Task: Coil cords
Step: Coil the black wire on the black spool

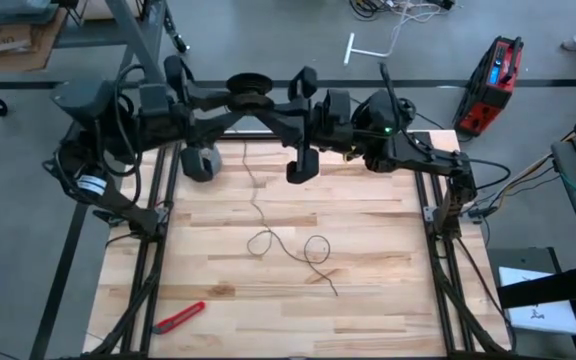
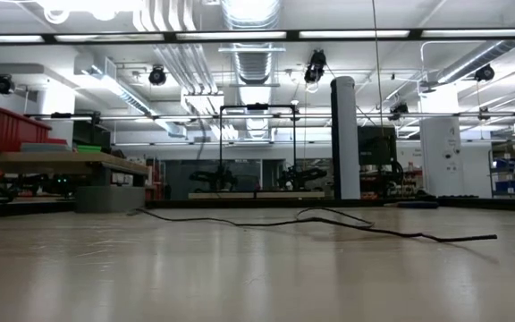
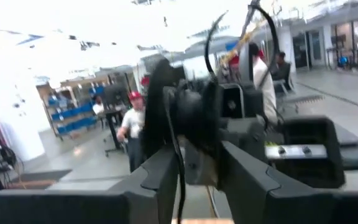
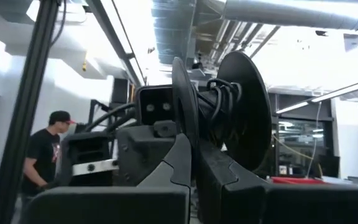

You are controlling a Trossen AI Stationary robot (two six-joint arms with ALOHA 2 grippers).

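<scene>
The small black round reel hangs high over the table's far edge, between my two grippers. My left gripper reaches it from the left and my right gripper from the right, both shut on it. A few turns of the thin black cord lie on the reel's hub. The rest of the cord drops to the table and lies there in two loose loops, also seen in the low view, with its free end toward the near edge. My left gripper holds the reel level from the table's left, its fingers on either side of the reel's disc and hub. The exact place of contact is hidden by the fingers. The cord runs down between them. My right gripper pinches the rim of one reel disc between its two fingers, level from the table's right. The reel stands on edge, lifted clear of the table, with its second disc free beside the fingers.
A red box cutter lies at the table's near left corner. A red tool case stands on the floor beyond the far right corner. People stand in the room behind. The wooden tabletop is bare around the cord.
</scene>
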